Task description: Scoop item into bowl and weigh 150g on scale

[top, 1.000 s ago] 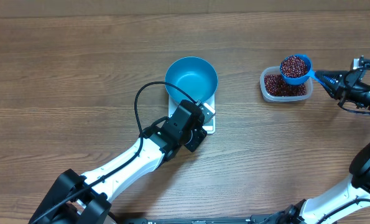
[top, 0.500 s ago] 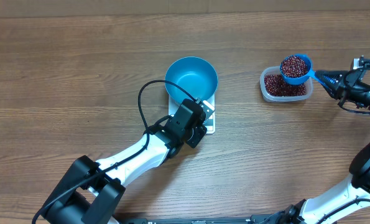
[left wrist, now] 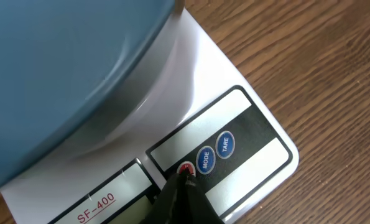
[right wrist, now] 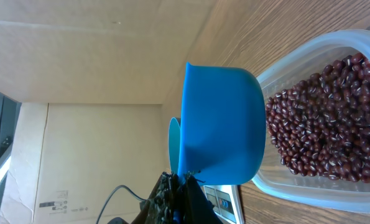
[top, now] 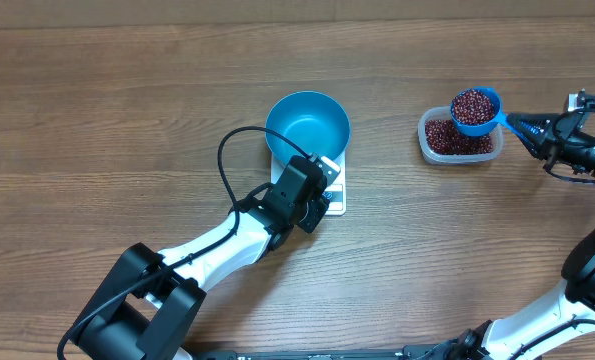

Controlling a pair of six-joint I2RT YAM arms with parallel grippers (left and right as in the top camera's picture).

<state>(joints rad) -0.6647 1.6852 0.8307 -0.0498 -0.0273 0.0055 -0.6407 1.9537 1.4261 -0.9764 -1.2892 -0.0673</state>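
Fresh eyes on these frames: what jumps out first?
The empty teal bowl sits on the white scale mid-table, with the shut left gripper touching the scale's red button. At far right, the right gripper holds a blue scoop heaped with red-brown beans above the clear tub of more.

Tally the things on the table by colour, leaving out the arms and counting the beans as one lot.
Blue: 2, the bowl and the scoop
White: 1, the scale
Clear: 1, the tub
Red-brown: 1, the beans
Total: 5
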